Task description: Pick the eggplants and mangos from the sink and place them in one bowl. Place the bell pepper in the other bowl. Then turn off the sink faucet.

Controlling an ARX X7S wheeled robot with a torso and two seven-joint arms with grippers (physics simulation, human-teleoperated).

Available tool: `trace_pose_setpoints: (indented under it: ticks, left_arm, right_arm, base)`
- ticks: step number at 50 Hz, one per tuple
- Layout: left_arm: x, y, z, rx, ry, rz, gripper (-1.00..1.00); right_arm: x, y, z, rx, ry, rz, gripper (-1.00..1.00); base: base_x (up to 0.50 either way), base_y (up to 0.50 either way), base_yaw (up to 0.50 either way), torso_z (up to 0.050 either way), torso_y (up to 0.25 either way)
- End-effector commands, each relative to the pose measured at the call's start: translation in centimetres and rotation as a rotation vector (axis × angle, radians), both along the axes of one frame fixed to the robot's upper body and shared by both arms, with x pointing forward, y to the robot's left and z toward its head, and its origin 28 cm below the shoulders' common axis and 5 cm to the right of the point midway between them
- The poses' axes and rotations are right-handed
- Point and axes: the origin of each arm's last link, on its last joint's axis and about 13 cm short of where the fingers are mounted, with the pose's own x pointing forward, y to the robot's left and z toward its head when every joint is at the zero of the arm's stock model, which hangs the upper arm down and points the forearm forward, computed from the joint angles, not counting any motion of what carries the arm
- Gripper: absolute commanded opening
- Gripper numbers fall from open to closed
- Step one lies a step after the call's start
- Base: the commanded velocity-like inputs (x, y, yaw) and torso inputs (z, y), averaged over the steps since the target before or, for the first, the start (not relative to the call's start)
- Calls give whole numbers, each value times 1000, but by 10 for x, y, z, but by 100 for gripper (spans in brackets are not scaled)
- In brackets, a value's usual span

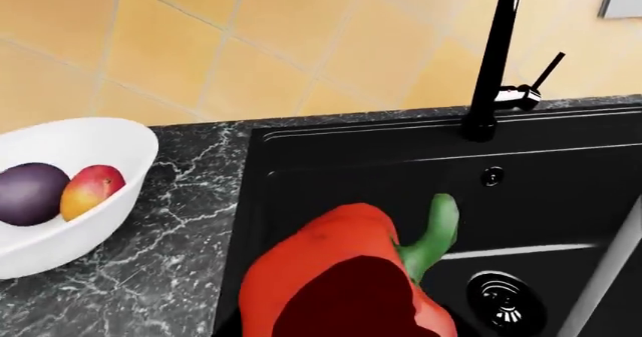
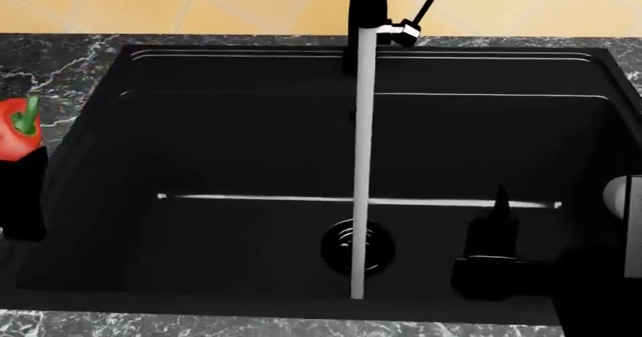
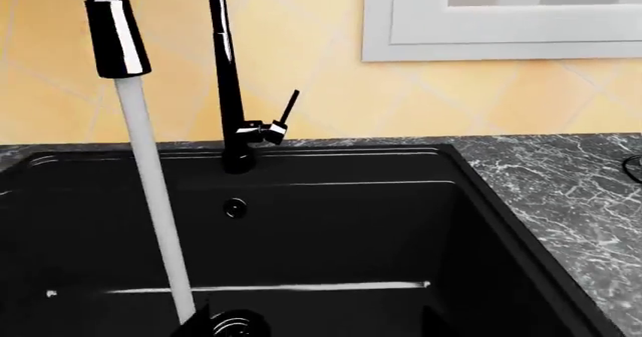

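My left gripper [image 2: 22, 156] is shut on the red bell pepper [image 2: 14, 129] with a green stem and holds it above the sink's left rim. In the left wrist view the pepper [image 1: 341, 277] fills the foreground and hides the fingers. A white bowl [image 1: 110, 138] on the counter left of the sink holds a purple eggplant [image 1: 30, 194] and a mango [image 1: 92, 190]. My right gripper [image 2: 492, 232] is open and empty, above the black sink [image 2: 251, 149]. The black faucet [image 2: 366, 6] runs a water stream [image 2: 361, 164]; its handle [image 2: 425, 6] is tilted.
The drain [image 2: 356, 247] lies under the stream. Dark marble counter [image 1: 171, 232] surrounds the sink, with a yellow tiled wall [image 1: 201, 44] behind. A pale object [image 2: 622, 194] shows at the right edge; I cannot tell what it is. A framed window [image 3: 501, 21] is on the wall.
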Motion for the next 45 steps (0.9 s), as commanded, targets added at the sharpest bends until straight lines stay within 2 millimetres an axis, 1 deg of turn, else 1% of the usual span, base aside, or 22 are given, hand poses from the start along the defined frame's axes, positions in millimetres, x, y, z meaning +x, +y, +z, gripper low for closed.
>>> trace_pose_setpoints:
  ticks: [1, 7, 11, 18, 21, 31, 33, 45]
  left_arm:
    - [1, 1, 1, -17, 2, 14, -100]
    - [2, 1, 1, -17, 2, 17, -100]
    - [2, 1, 2, -22, 0, 16, -100]
    - [1, 2, 3, -26, -1, 22, -100]
    - [1, 4, 2, -30, 4, 23, -100]
    - [-1, 6, 0, -38, 3, 31, -100]
    - [-1, 7, 1, -39, 5, 33, -100]
    - [-2, 7, -3, -27, 7, 26, -100]
  right_arm:
    - [0, 2, -2, -10, -5, 18, 100]
    - [-1, 3, -6, -25, 10, 25, 100]
    - [-1, 2, -3, -49, 8, 25, 100]
    - [1, 4, -7, -32, 4, 34, 100]
    - [1, 4, -6, -11, -7, 40, 100]
    - [1, 5, -3, -26, -11, 43, 100]
    - [2, 5, -3, 10, -21, 44, 100]
    - [0, 5, -5, -28, -11, 48, 100]
  base:
    - [-469, 406, 0, 0, 0]
    - [-374, 468, 0, 0, 0]
    - [-162, 500, 0, 0, 0]
    - [-19, 500, 0, 0, 0]
    - [0, 500, 0, 0, 0]
    - [0, 500, 0, 0, 0]
    - [0, 500, 0, 0, 0]
    - [0, 500, 0, 0, 0]
